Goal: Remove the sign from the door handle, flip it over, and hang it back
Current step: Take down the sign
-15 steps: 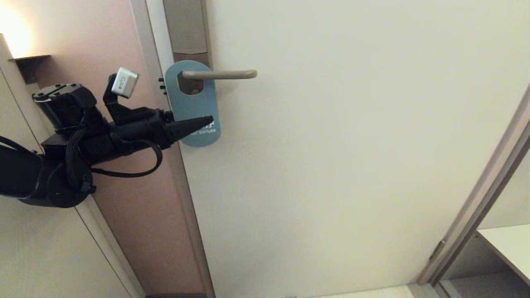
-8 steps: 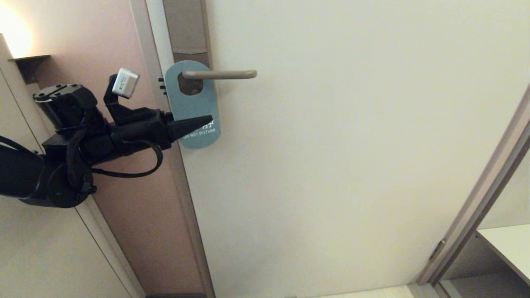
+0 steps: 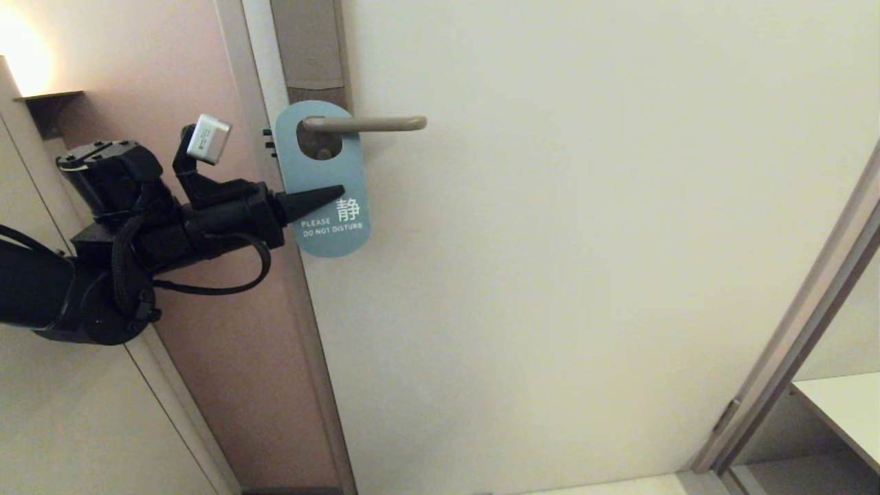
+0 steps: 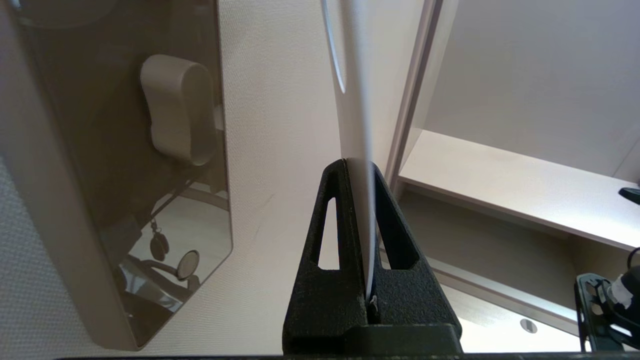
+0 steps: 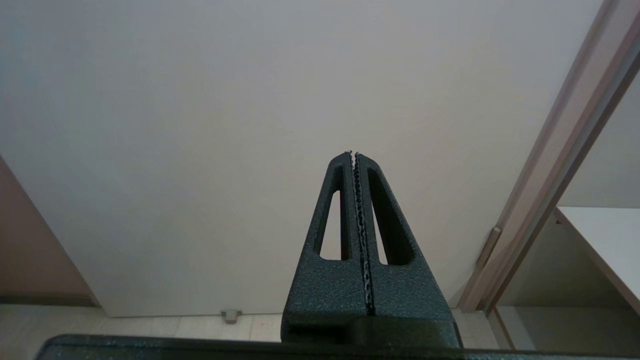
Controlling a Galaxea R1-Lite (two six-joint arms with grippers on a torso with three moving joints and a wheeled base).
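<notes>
The sign hangs by its oval hole on the door handle, blue face out, reading "PLEASE DO NOT DISTURB". My left gripper reaches in from the left and is shut on the sign's middle, just above the text. In the left wrist view the sign runs edge-on between the fingers of the left gripper, and the lock's thumb-turn shows on the brown backplate. My right gripper is shut and empty, low before the door, out of the head view.
The cream door fills the view, with its frame and a pink wall to the left. A second door frame and a white shelf stand at the lower right. The tall backplate rises above the handle.
The sign's lower end has come down and lies flatter, so its whole text now shows. My left gripper has drawn back a little to the left and up.
</notes>
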